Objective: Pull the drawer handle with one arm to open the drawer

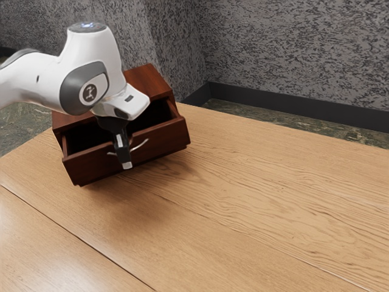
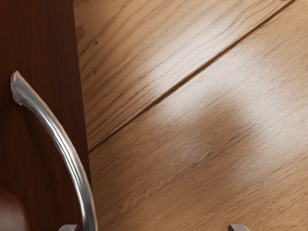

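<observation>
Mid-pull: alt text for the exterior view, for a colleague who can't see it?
A white robot arm reaches in from the exterior view's left, its black gripper down at the curved silver handle of a drawer standing partly out of a small reddish-brown cabinet. The cabinet sits on a light wooden table, with a speckled grey wall behind.

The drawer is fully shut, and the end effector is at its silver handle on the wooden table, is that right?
Not quite: the drawer is pulled partway out, not fully shut. The exterior view shows the dark opening behind its front. The end effector is at its silver handle, on the wooden table.
</observation>
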